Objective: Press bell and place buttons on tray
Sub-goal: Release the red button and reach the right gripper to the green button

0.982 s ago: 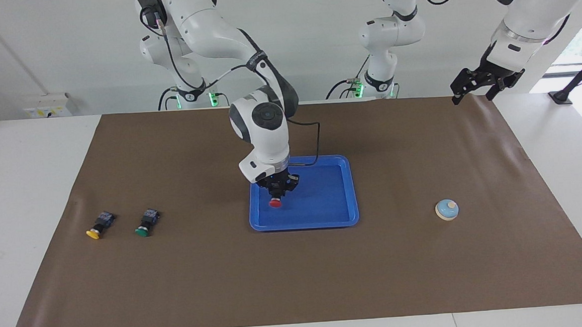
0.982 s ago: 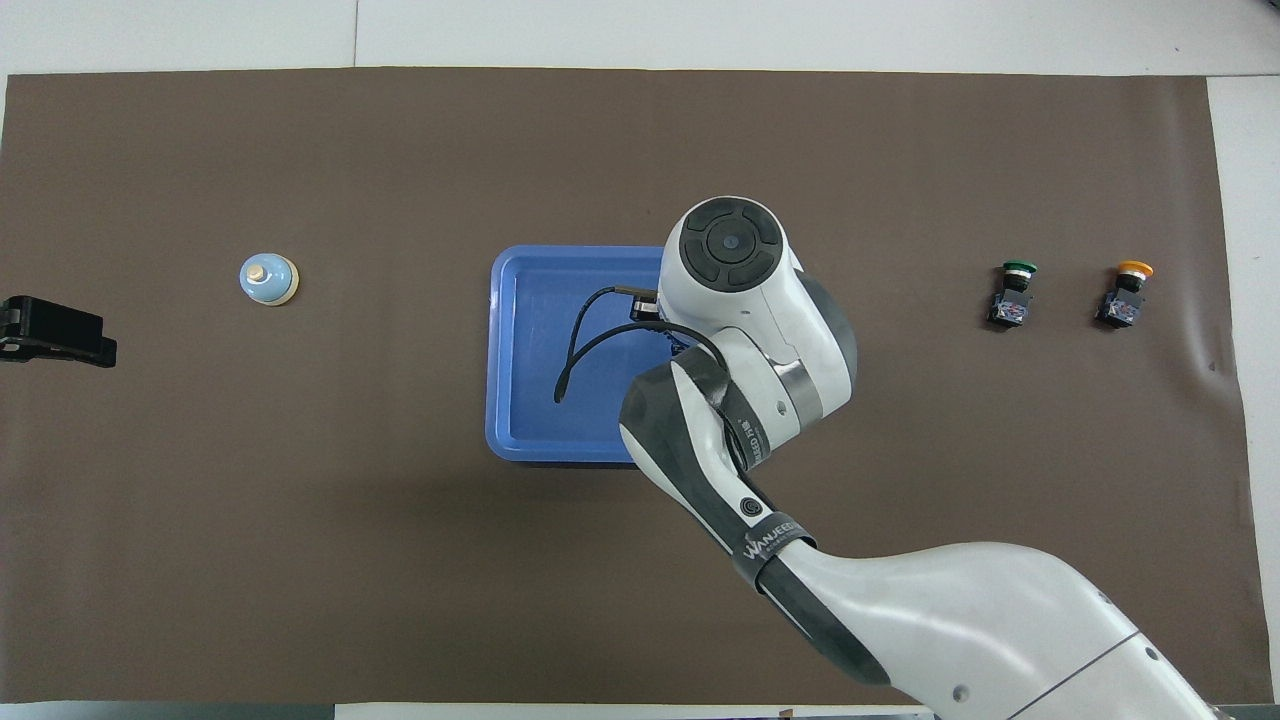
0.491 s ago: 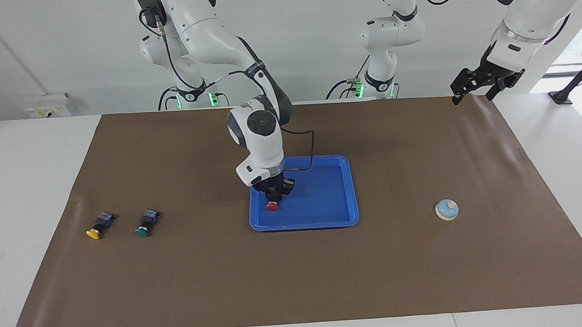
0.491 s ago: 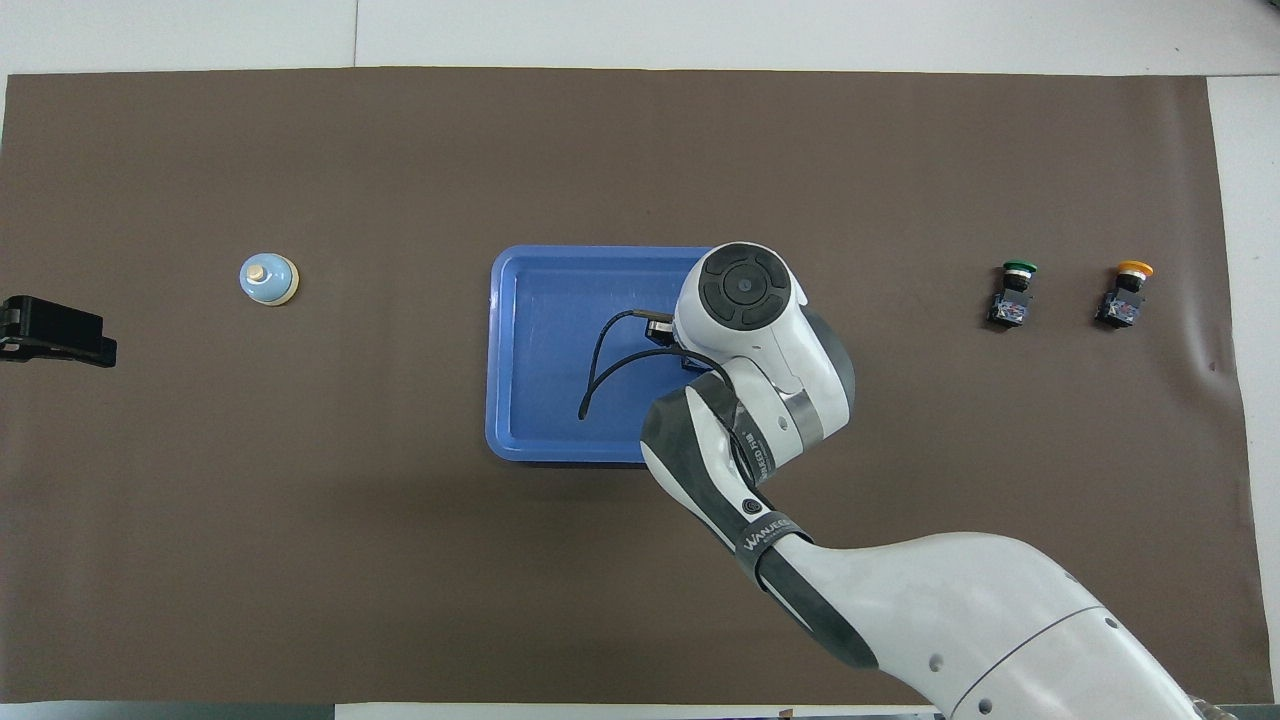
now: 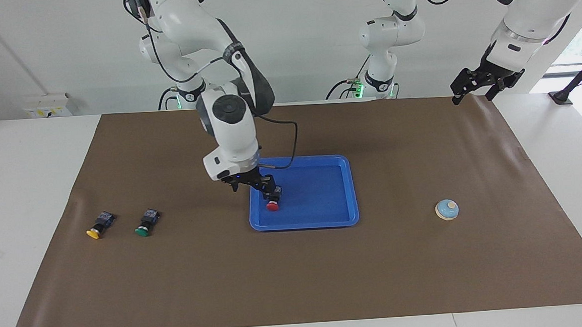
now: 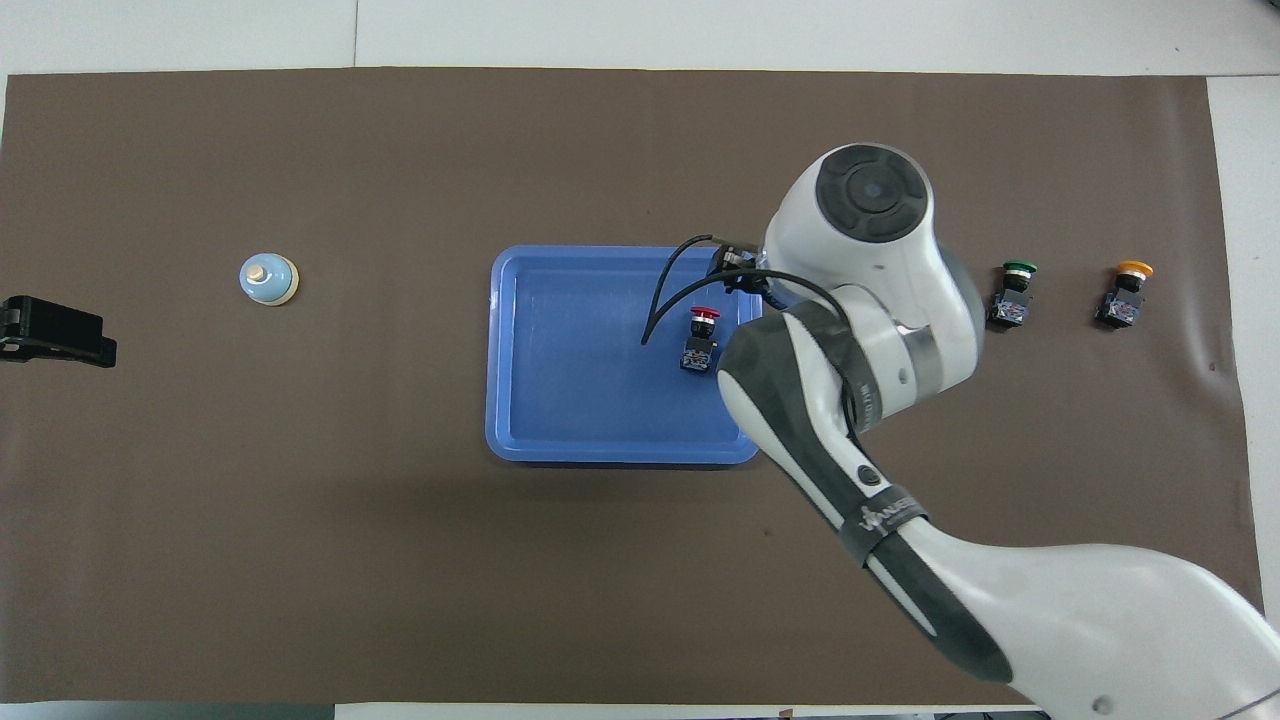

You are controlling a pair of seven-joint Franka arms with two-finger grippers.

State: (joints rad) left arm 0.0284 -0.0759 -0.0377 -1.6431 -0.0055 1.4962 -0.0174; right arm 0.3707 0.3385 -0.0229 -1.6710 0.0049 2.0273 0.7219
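Under its wrist, right gripper point(image 5: 252, 184) half-hidden.

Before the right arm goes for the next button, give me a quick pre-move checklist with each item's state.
1. Red button lies in tray: ok.
2. Right gripper clear of the red button: ok.
3. Green button on the mat, unobstructed: ok.
4. Yellow button on the mat, apart from green: ok.
5. Left gripper waits, away from bell: ok.

Three buttons point(image 5: 272, 203), one tray point(image 5: 324, 221), one bell point(image 5: 446, 209), two grippers point(image 5: 481, 84)
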